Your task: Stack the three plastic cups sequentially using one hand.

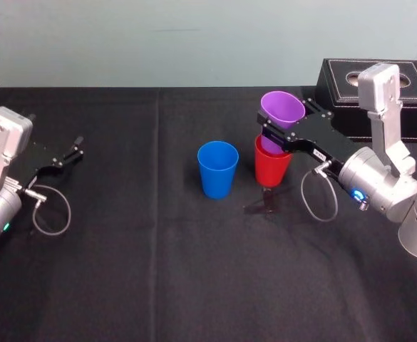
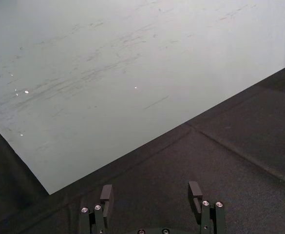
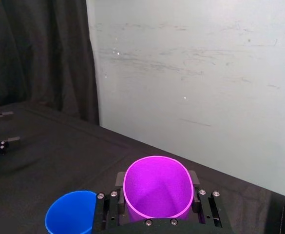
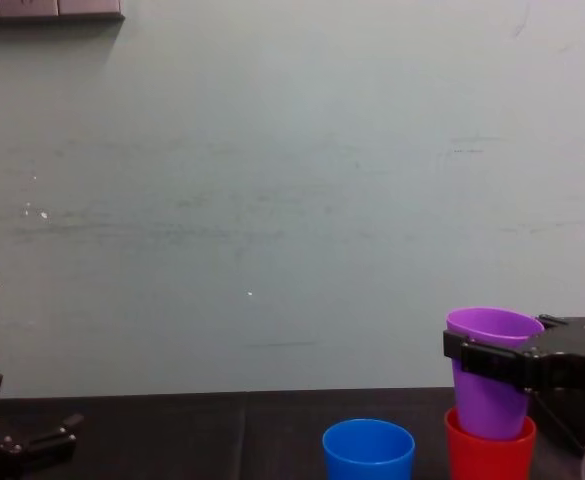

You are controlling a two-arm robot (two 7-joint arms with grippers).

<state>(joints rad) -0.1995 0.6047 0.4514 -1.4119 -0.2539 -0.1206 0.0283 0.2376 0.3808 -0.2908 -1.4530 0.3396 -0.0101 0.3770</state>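
The purple cup, clenched in the right gripper's jaws, sat partway inside the red cup, just beside the blue cup, while the left gripper lay parked, jaws apart, far left.

Purple cup being shown, red cup, bright blue cup, black tablecloth, black box with pale stitching, pale green wall being seen.

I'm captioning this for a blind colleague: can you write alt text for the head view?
The right end effector grips a purple cup whose base sits inside a red cup on a black table. A blue cup stands apart on the red cup's left; the open left end effector sits far left.
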